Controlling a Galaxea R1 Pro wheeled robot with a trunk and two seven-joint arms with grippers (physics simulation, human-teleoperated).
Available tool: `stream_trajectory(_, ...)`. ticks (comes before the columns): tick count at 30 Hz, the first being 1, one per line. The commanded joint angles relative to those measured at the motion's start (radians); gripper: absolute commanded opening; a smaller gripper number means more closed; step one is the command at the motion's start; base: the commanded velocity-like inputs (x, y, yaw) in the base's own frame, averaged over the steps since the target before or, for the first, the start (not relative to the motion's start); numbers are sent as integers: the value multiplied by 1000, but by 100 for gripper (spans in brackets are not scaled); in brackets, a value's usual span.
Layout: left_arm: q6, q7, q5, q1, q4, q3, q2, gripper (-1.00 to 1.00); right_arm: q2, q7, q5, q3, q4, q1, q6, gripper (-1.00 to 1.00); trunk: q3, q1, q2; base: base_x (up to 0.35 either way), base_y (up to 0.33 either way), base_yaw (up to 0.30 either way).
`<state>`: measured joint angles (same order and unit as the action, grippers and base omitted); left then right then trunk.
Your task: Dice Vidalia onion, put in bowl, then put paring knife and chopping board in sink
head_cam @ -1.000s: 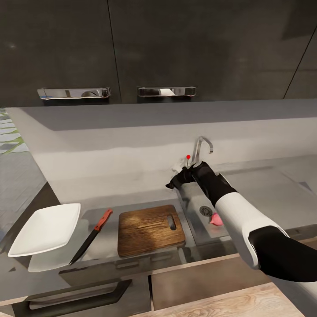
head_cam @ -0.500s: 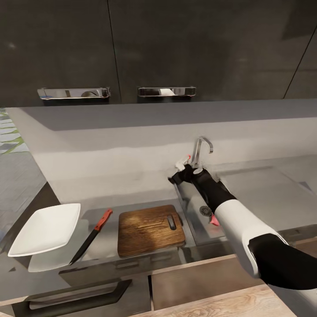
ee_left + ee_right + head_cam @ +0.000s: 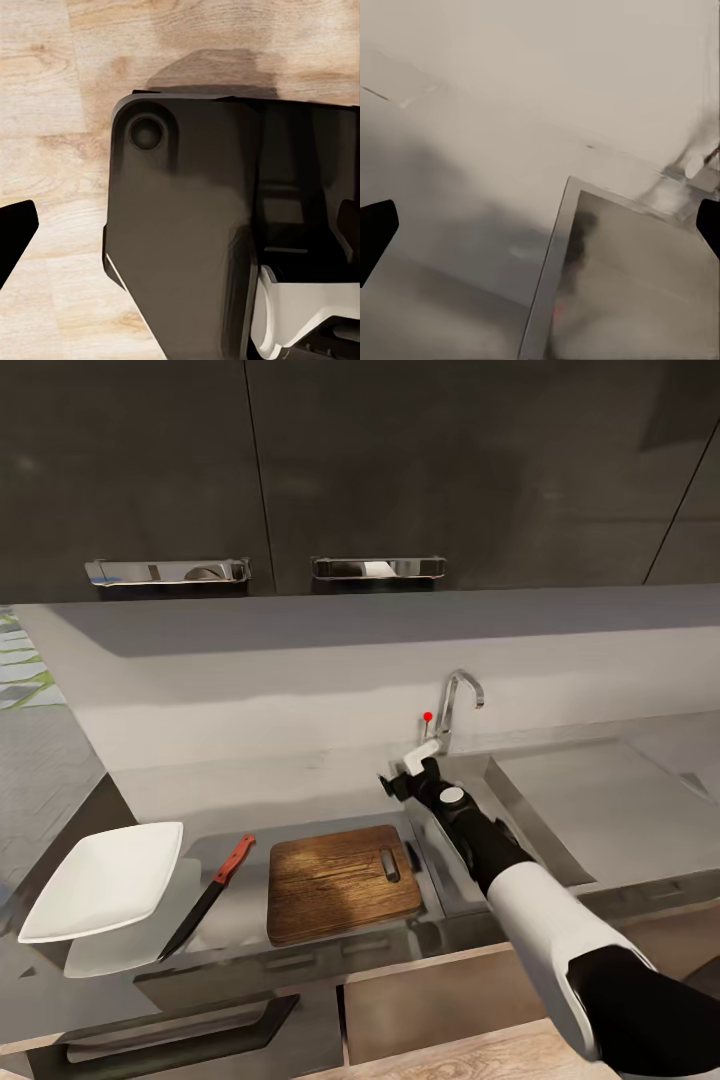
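Observation:
My right arm reaches over the sink [image 3: 600, 810], and its forearm covers the basin, so the Vidalia onion is hidden. The right gripper [image 3: 394, 784] hovers at the basin's back left corner, just below the chrome tap [image 3: 456, 698] and its red-tipped knob [image 3: 428, 716]. In the right wrist view the right gripper [image 3: 540, 229] is open and empty, its fingertips [image 3: 375, 232] wide apart over the sink's corner [image 3: 574, 225]. The chopping board [image 3: 340, 880], paring knife [image 3: 210, 895] and white bowl [image 3: 105, 880] lie left of the sink on the countertop [image 3: 250, 790]. The left gripper [image 3: 180, 229] hangs open over my own base.
Dark wall cabinets [image 3: 350, 460] with chrome handles hang above the grey backsplash. A drawer front [image 3: 180, 1025] sticks out below the counter edge. The left wrist view looks down on my dark base [image 3: 187, 247] and the wooden floor [image 3: 45, 90].
My right forearm has swung left and down across the basin and now covers the onion, which showed beside it a second ago. The gripper has stayed near the tap.

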<state>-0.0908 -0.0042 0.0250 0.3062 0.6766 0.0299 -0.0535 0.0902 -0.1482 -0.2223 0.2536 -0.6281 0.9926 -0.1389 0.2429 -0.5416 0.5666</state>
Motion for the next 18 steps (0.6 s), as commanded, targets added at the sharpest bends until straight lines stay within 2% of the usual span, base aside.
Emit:
stream_trajectory(1,-1,0,3,0,1,2,-1,100,0,6,-10,-1,-3,-1,-2,100,1,0,1,0,0,0)
stream_trajectory(4,-1,0,3,1,1,2,0,100,1,47,-8,-1,-19,-12,28,100,1,0,1,0,0,0)
stream_trajectory(7,-1,0,3,0,1,2,0,100,2,98,-8,-1,-79,-74,65,100,1,0,1,0,0,0)
stream_trajectory(10,-1,0,2,0,2,2,0,100,2,126,-8,-1,-136,-123,71,100,1,0,1,0,0,0)
stream_trajectory(13,-1,0,2,0,3,2,0,100,0,142,-8,-1,-271,-222,73,100,1,0,1,0,0,0)
stream_trajectory(15,-1,0,2,0,3,2,0,100,-1,143,-9,-1,-314,-249,73,100,1,0,1,0,0,0)
stream_trajectory(18,-1,0,1,1,3,2,0,100,-5,145,-9,-1,-441,-334,69,100,1,0,1,0,0,0)
